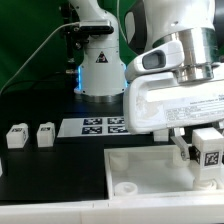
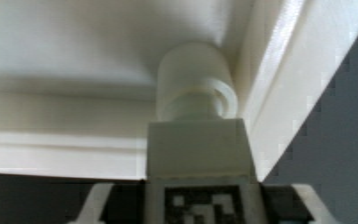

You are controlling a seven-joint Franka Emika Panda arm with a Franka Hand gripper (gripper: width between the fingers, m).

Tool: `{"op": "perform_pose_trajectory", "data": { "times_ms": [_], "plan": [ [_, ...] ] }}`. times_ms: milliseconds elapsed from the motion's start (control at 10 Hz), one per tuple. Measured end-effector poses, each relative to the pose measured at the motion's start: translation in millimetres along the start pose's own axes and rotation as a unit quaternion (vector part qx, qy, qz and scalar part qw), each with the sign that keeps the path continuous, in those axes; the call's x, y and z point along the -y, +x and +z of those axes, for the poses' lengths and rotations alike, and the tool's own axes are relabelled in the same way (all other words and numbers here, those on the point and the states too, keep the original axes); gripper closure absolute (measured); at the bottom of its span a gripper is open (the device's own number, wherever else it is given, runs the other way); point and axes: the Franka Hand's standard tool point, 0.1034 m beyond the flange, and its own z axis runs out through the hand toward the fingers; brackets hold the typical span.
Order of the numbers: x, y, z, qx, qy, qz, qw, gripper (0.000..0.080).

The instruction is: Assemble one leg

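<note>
— what's on your feed, left to right?
— two loose legs (image 1: 16, 136) on the table (image 1: 50, 178) at the exterior view's left, then the marker board (image 1: 105, 125), then the plate (image 1: 130, 172) in front. at far right, my gripper (image 1: 203, 150) is clamped on the leg (image 1: 211, 152).
— where's that leg?
— over the plate's right part. in the wrist view its tip sits by the plate's raised rim; i can't tell if they touch.
</note>
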Motion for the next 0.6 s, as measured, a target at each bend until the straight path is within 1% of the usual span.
{"op": "perform_pose_trajectory", "data": {
  "times_ms": [400, 600],
  "plan": [
    [-1.0, 8.1, 2.5, -0.042, -0.001, -0.004, 0.999, 0.0509],
    [-1.7, 8.6, 2.3, -0.048, -0.001, -0.006, 0.999, 0.0509]
  ]
}}
